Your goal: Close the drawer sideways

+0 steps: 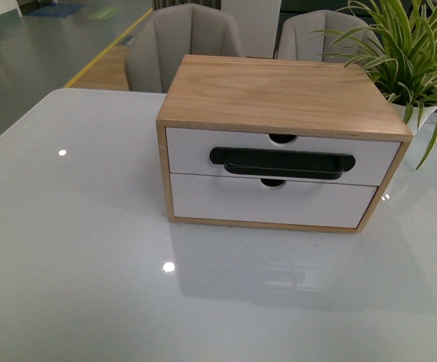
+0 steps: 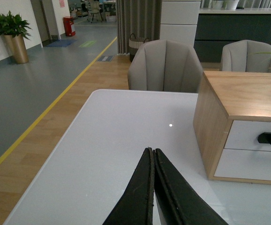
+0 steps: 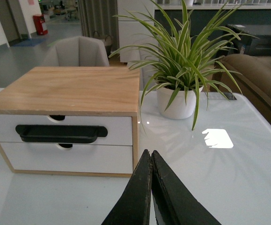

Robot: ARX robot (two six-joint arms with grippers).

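A wooden box (image 1: 278,90) with two white drawer fronts stands on the white table (image 1: 67,249). The upper drawer (image 1: 195,154) has a long black bar handle (image 1: 281,162) and a half-round notch; its front sits flush with the frame. It also shows in the right wrist view (image 3: 116,131) and at the edge of the left wrist view (image 2: 247,136). My left gripper (image 2: 151,151) is shut and empty, over the table to the left of the box. My right gripper (image 3: 150,152) is shut and empty, well in front of the box's front right corner. Neither arm shows in the front view.
A plain lower drawer front (image 1: 203,200) sits below the handled one. A potted spider plant (image 3: 182,61) in a white pot stands right of the box. Grey chairs (image 1: 188,38) stand behind the table. The table's left edge (image 2: 51,154) drops to the floor.
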